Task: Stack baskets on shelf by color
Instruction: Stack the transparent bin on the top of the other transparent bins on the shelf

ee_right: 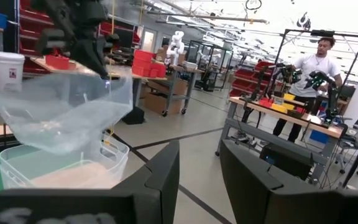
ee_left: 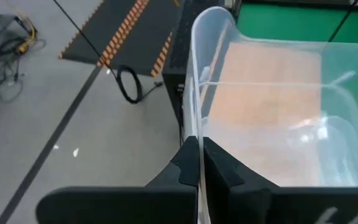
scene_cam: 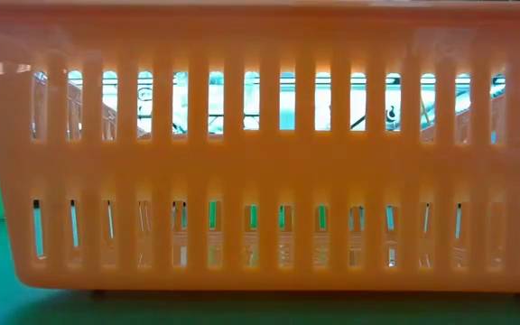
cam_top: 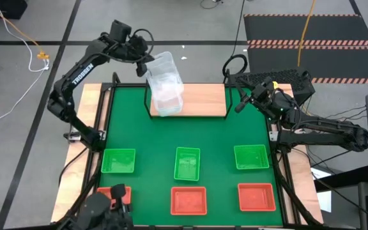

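Note:
My left gripper (cam_top: 144, 62) is shut on a clear basket (cam_top: 163, 71), held tilted above the left end of the wooden shelf (cam_top: 200, 99). Below it, clear baskets (cam_top: 168, 103) rest stacked on the shelf; they also show in the right wrist view (ee_right: 55, 171). My right gripper (cam_top: 240, 102) is open and empty by the shelf's right end. Three green baskets (cam_top: 187, 163) and three red-orange baskets (cam_top: 189, 200) lie on the green mat. One red-orange basket (scene_cam: 260, 153) fills the low view. My left gripper holds the clear basket by the rim of one wall (ee_left: 199, 134), one finger inside the basket and one outside. The fingers come from the table's far left side, slanting down. The basket is lifted clear and tilted above the stacked clear baskets.
The green mat (cam_top: 145, 134) between the shelf and the row of green baskets is bare. The near left red-orange basket (cam_top: 110, 193) is partly hidden by another dark robot arm. A person (ee_right: 309, 74) stands at a bench in the room beyond.

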Robot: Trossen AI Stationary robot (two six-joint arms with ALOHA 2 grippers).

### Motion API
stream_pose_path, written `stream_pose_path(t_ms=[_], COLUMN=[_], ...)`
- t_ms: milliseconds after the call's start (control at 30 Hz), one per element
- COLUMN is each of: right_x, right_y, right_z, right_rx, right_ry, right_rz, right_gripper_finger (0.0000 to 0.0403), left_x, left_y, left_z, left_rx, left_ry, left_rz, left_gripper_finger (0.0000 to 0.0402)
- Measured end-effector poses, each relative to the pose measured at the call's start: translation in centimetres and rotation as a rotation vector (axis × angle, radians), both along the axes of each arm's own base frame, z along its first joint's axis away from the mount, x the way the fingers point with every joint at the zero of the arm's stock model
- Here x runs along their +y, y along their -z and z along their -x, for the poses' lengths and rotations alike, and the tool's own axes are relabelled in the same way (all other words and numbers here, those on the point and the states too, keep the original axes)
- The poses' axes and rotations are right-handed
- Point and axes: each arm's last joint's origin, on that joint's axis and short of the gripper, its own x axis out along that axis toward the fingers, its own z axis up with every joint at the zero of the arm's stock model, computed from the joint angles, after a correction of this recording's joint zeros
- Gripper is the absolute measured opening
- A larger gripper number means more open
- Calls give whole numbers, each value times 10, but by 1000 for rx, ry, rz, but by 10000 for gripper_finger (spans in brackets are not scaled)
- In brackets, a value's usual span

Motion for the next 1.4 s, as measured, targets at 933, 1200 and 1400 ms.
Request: stream_pose_path(t_ms=[933, 1200, 1400], right_x=[0, 0, 0], right_y=[0, 0, 0], right_z=[0, 0, 0], right_rx=[3, 1, 1], right_ry=[0, 0, 0], right_rz=[0, -2, -2], right_gripper_finger=[112, 112, 112], left_x=[13, 12, 13], left_y=[43, 43, 47], left_z=[-8, -8, -11], left_rx=[103, 107, 117], left_ry=[81, 87, 93], left_rz=[223, 224, 230], left_gripper_finger=[2, 5, 7])
